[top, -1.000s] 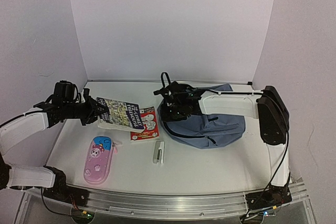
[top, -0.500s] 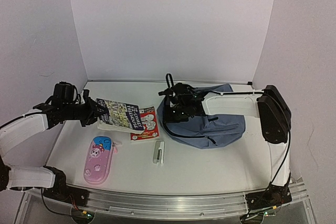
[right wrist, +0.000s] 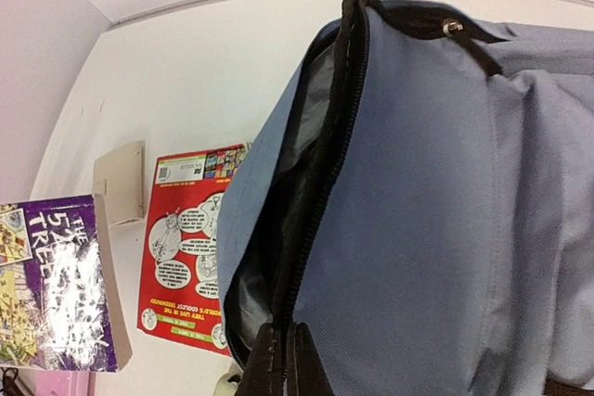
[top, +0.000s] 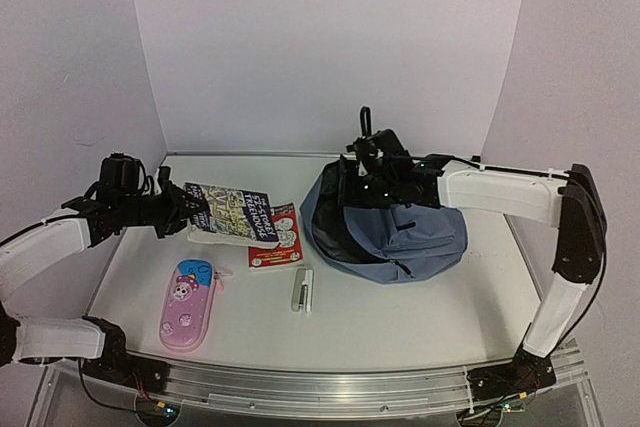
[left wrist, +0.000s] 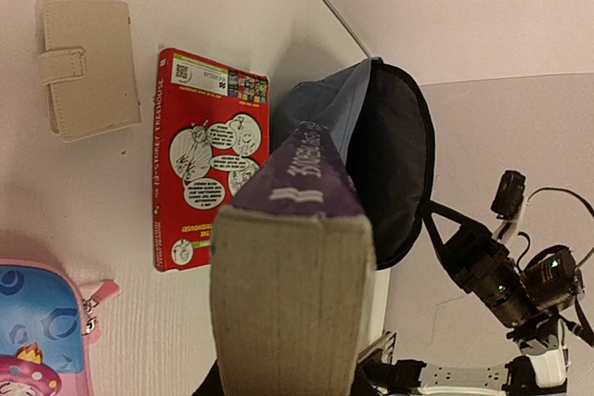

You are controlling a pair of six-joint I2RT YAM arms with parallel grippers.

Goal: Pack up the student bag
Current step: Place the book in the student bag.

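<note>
Top external view: student bag [top: 410,237] lying on table [top: 400,322], right of centre. Fabric judged soft, limp, light. Zipper rim [right wrist: 327,159] clamped by right gripper [top: 368,165]; best hold judged there. Purple book [top: 230,215] gripped by left gripper [top: 186,213].

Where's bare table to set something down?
Widest: the near table strip in front of the bag, right of the wallet. Also the far strip between back wall and purple book. Crowded: left-centre, around red book, pencil case, wallet.

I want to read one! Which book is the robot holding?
The purple book, gripped by the left gripper; the red book lies flat on the table.
</note>
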